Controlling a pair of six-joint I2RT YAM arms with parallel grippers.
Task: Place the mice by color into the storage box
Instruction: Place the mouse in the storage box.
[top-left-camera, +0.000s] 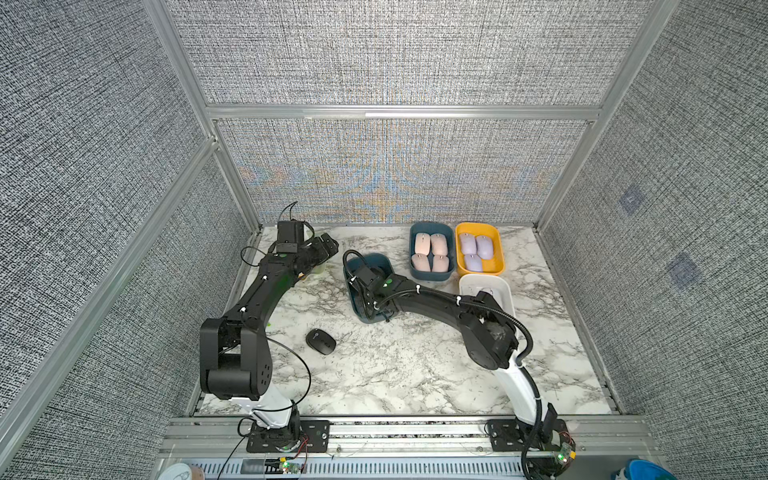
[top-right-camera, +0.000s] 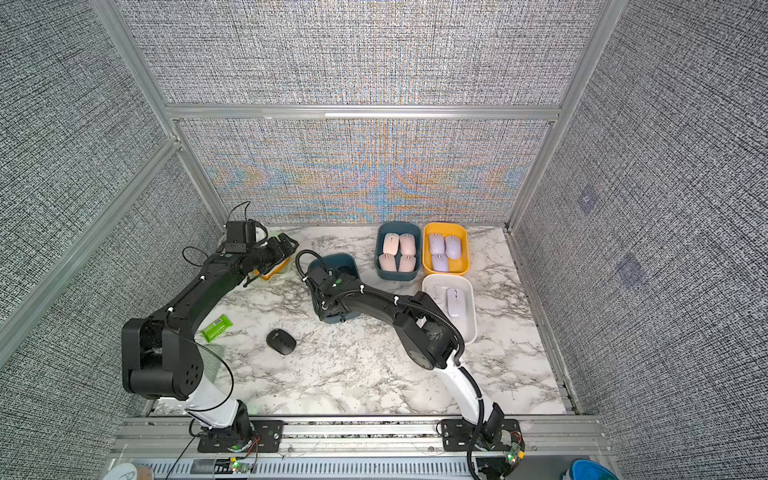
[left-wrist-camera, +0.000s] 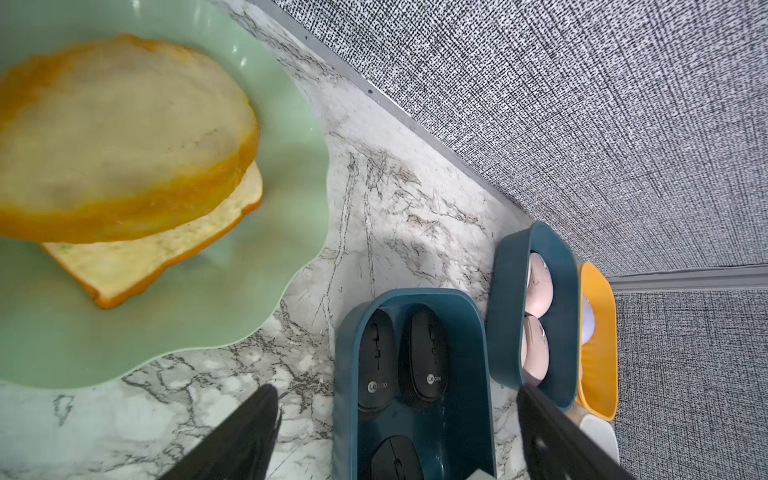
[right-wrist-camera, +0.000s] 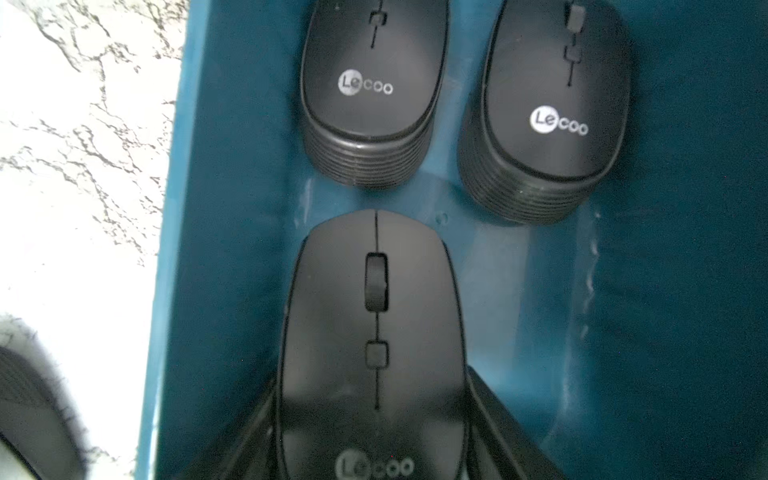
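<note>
Third black mouse (right-wrist-camera: 374, 291) sits on the floor of the dark blue bin (right-wrist-camera: 519, 270), near end; two more black mice (right-wrist-camera: 374, 83) at the far end. Right gripper (right-wrist-camera: 372, 376): fingers (right-wrist-camera: 490, 415) close along both its sides; clamped or not, cannot tell. Left gripper (left-wrist-camera: 395, 390) spread wide, empty, far left. Fourth black mouse (top-left-camera: 321, 341) loose on the table (top-left-camera: 415, 365), near-left of the bin.

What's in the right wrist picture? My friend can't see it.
Three black mice lie in a dark blue box. The nearest sits between the jaws of the right gripper, and the other two lie side by side beyond it. The marble table shows beside the box.
</note>
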